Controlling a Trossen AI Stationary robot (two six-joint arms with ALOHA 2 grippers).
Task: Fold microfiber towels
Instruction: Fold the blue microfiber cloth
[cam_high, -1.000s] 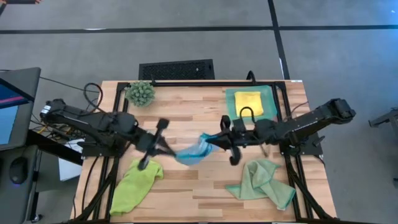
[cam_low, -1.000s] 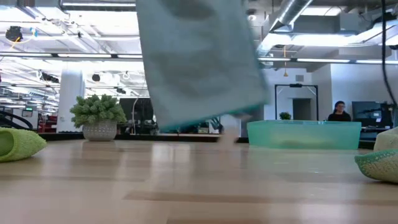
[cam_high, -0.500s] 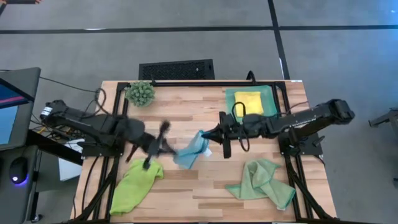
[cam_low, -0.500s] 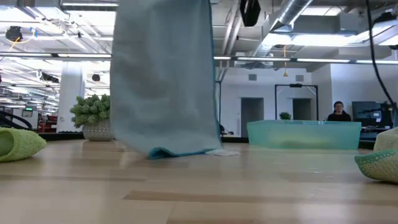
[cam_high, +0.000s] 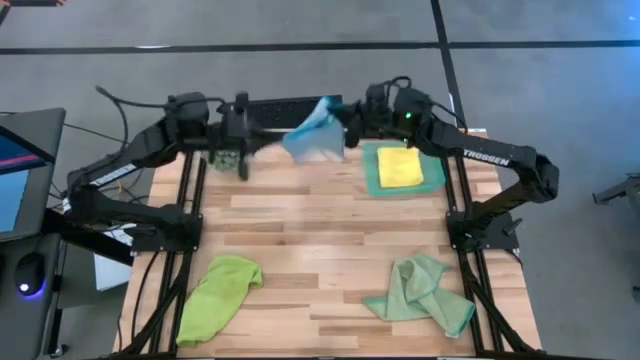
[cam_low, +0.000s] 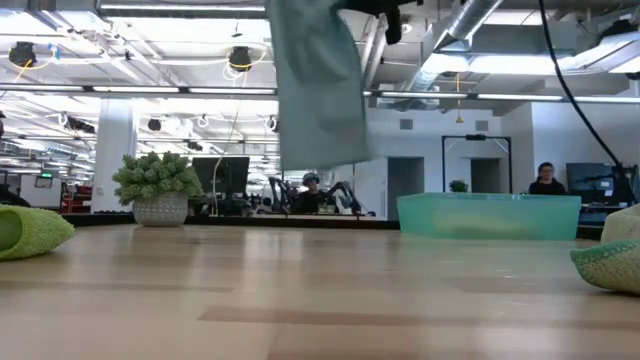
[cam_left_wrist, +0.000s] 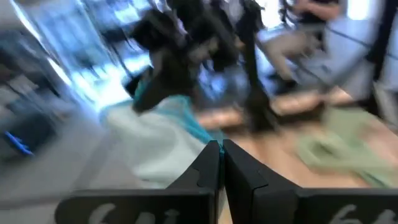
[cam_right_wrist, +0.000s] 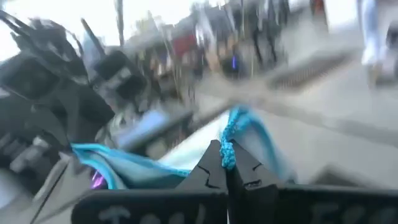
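Lime green towel: a soft lime green microfiber cloth (cam_high: 220, 296) lies crumpled on the near left part of the pale wooden slatted table (cam_high: 320, 230); its edge shows at the left of the low view (cam_low: 30, 232)
Small plant: a spiky green plant in a pale pot (cam_high: 226, 152) stands at the far left corner, partly hidden under the left arm; in the low view it stands upright on the tabletop (cam_low: 159, 187)
Left gripper: the dark two-finger left gripper (cam_high: 262, 127) is raised above the far edge of the table; its fingers (cam_left_wrist: 208, 163) are pressed together on one edge of the light blue cloth
Light blue towel: a soft light blue microfiber cloth (cam_high: 313, 133) hangs in the air between the two grippers, clear of the table; in the low view it drapes down from the top, well above the wood (cam_low: 315, 85)
Right gripper: the dark two-finger right gripper (cam_high: 345, 126) is raised just beside the cloth's other side; its fingers (cam_right_wrist: 217, 171) are clamped shut on a bright blue hemmed edge (cam_right_wrist: 233, 134)
Teal tray: a rigid teal plastic tray (cam_high: 372, 170) sits at the far right corner
Yellow towel: a folded yellow microfiber square (cam_high: 399, 166) lies flat inside the tray
Sage green towel: a pale sage green microfiber cloth (cam_high: 424, 293) lies rumpled on the near right part of the table
Room behind: a person (cam_low: 545, 180) is seen far off at the right
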